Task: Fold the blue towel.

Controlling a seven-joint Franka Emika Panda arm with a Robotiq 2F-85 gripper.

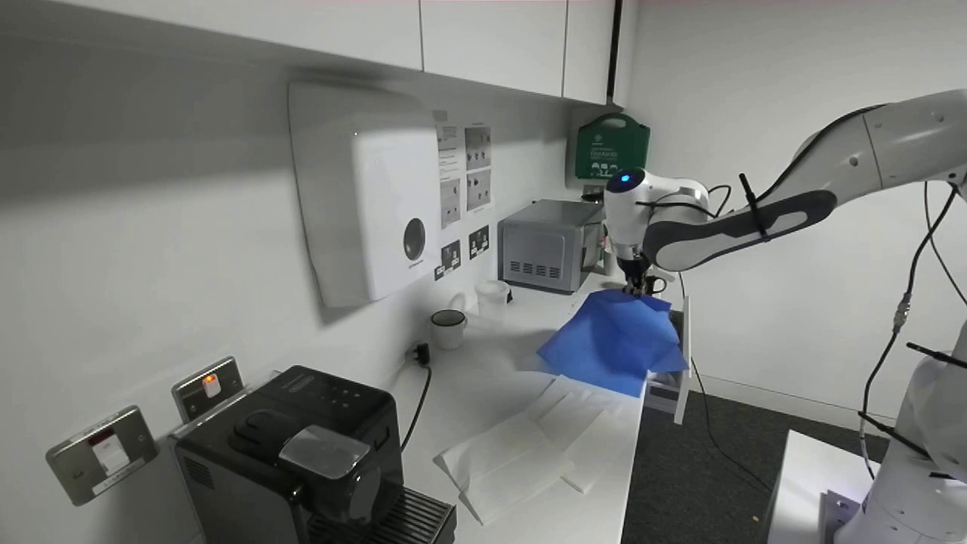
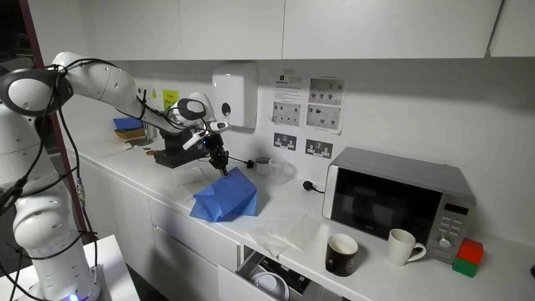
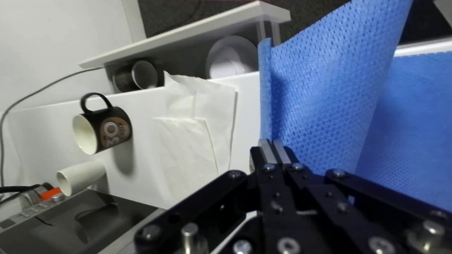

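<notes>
- The pincer [image 3: 274,150] is squeezed tight on the blue towel [image 3: 325,98].
- The towel hangs over the tabletop [image 2: 292,200] and hides a bit of the drawer [image 1: 683,397] in an exterior view.
- The wrist view cuts off some towel.

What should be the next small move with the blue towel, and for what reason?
Probably carry the pinched part over the rest of the blue towel: the gripper is shut on it and holds it above the counter, while the towel spreads out below, so this might lay one layer over another.
</notes>
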